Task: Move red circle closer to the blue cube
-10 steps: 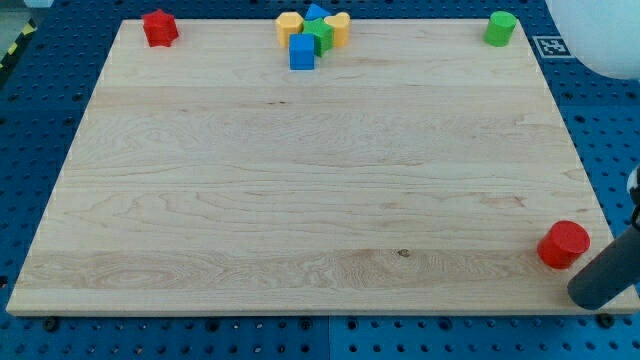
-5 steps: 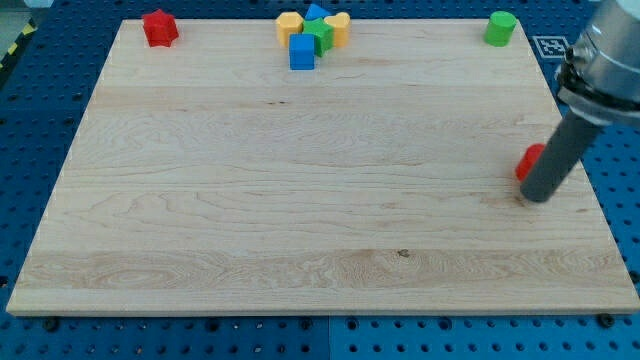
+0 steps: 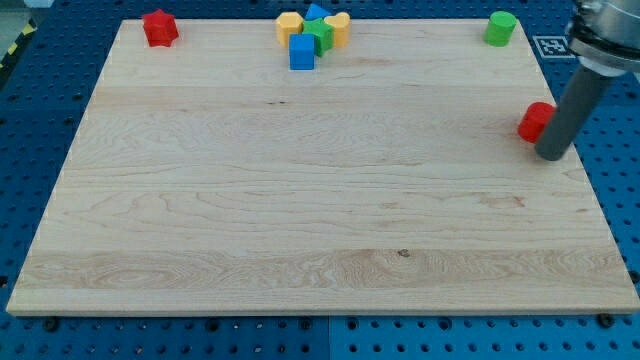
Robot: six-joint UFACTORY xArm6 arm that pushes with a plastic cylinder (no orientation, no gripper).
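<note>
Camera view, one entry: wooden worktop (image 3: pixel 300 200); no claw fitted, so no open or closed state applies, only a dark rod whose tip (image 3: pixel 550 156) rests against the right side of the red circle (image 3: pixel 535 121), near the view's right edge. Blue cube (image 3: pixel 302 53) sits well apart at the view's top centre, fronting a cluster of yellow blocks (image 3: pixel 290 24) and a green block (image 3: pixel 321 36). Red block (image 3: pixel 158 27) top left; green cylinder (image 3: pixel 500 28) top right. Risks: the circle rolling off the tip sideways or toward the right edge; an overlong push scattering the cluster. Open worktop lies wide between circle and cube.
</note>
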